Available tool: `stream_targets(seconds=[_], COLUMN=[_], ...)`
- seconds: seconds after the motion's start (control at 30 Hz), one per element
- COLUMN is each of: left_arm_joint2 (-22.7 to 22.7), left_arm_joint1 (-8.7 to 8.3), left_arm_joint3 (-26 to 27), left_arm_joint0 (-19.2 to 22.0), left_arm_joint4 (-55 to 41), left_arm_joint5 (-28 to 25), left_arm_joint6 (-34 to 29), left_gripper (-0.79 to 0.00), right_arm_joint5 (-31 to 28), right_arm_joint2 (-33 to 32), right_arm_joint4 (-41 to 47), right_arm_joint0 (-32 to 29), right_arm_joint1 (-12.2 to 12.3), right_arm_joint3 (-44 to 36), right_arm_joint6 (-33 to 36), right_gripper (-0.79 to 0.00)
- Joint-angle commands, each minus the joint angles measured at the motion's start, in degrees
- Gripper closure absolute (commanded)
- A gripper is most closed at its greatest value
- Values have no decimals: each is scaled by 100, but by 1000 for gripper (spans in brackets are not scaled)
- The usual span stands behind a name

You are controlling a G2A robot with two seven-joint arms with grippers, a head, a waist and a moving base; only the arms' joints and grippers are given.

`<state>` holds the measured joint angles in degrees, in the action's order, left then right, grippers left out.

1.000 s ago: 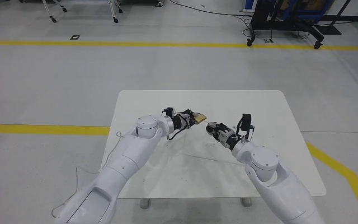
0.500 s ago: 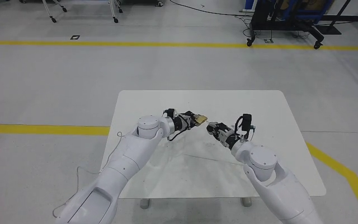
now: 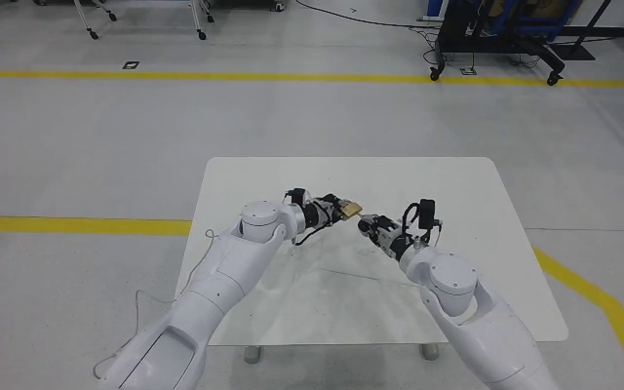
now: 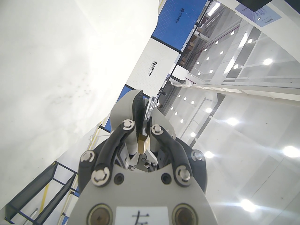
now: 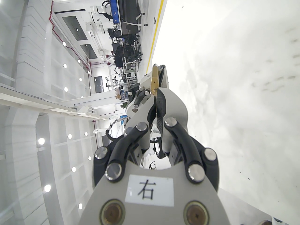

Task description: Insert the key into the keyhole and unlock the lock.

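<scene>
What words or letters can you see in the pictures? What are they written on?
"左": left sticker, on the left gripper.
"右": right sticker, on the right gripper.
Blue wall panel and white wall panel: a brand logo, sideways, not read out.
Hanging sign: too small to read.

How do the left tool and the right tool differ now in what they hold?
The left tool is shut on a brass lock; the right tool is shut on a thin key. The left tool lies nearer the table's far edge than the right tool. Both are over the white table, tips facing.
</scene>
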<state>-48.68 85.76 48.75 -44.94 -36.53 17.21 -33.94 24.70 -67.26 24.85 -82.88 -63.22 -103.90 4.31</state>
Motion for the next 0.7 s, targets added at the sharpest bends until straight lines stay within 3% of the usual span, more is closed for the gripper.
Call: stream_targets(seconds=[0.0,0.33,0.37,0.4,0.43,0.53,0.67], left_arm_joint2=[7,-19,-22,-25,-29,-67,-187], left_arm_joint1=[8,38,41,43,45,49,47], left_arm_joint3=[5,-19,-21,-22,-26,-32,-31], left_arm_joint0=[-8,-10,-9,-8,-10,-15,-50], left_arm_joint4=[38,96,101,112,119,99,-25], left_arm_joint5=[-7,21,25,18,14,-13,-77], left_arm_joint6=[12,-71,-79,-90,-96,-106,-74], left_gripper=[0,0,0,0,0,0,0], right_arm_joint5=[18,110,105,86,56,-110,-110], right_arm_joint2=[29,201,213,220,224,156,156], right_arm_joint4=[-17,-94,-87,-80,-71,391,391], right_arm_joint0=[23,223,243,258,267,262,262], right_arm_joint1=[-14,-112,-122,-133,-142,-159,-159], right_arm_joint3=[22,195,214,229,241,248,248], right_arm_joint6=[0,-186,-202,-218,-230,259,259], right_gripper=[0,0,-46,-369,-785,-785,-785])
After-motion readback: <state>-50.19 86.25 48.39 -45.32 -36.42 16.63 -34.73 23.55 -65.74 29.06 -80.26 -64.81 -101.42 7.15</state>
